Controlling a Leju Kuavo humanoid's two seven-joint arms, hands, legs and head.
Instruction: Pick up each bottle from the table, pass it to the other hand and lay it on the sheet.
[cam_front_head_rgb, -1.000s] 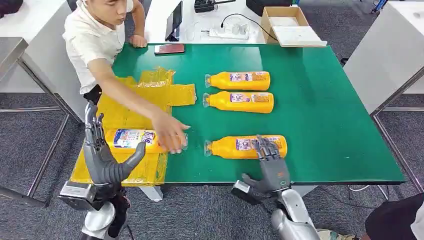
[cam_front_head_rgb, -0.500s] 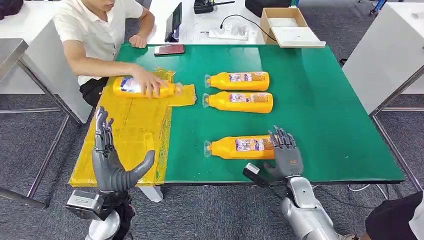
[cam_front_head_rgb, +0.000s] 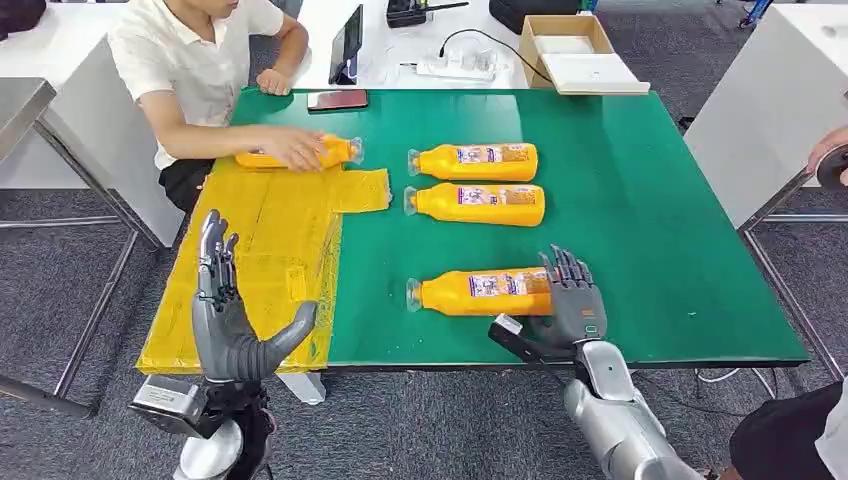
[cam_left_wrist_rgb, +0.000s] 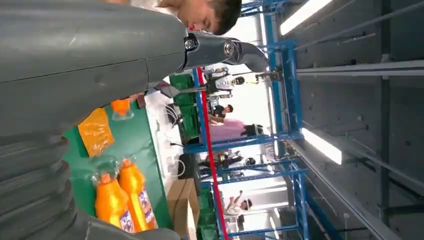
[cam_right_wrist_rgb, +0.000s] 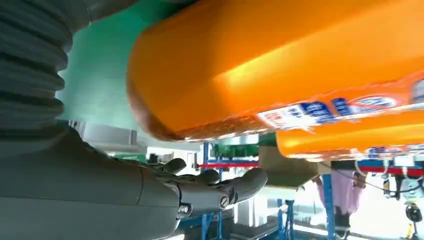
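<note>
A green tabletop (cam_front_head_rgb: 640, 200) seen from the robot's head, with a yellow sheet (cam_front_head_rgb: 255, 270) covering its 9 o'clock side. Three orange bottles lie on their sides on the bare green, caps pointing to 9 o'clock: two far bottles (cam_front_head_rgb: 472, 180) close together toward 12 o'clock, and a nearest bottle (cam_front_head_rgb: 478, 291) at about 5 o'clock. The right hand (cam_front_head_rgb: 570, 298) sits at the base end of that nearest bottle, fingers spread and empty, touching or just short of it; the right wrist view shows the bottle's rounded base close above the fingers. The left hand (cam_front_head_rgb: 228, 315) is raised over the near edge of the sheet at 7 o'clock, fingers wide apart, holding nothing. A seated person at 11 o'clock rests a hand on a fourth bottle (cam_front_head_rgb: 300, 153) at the far edge of the sheet. To do the pick well, the right hand probably should wrap the bottle's body near its middle rather than its base, so it stays level for the handover to the left hand. Compared with half a second earlier, the person's bottle has slid slightly farther away, the right hand has edged closer to the nearest bottle, and the left hand has shifted a little sideways.
</note>
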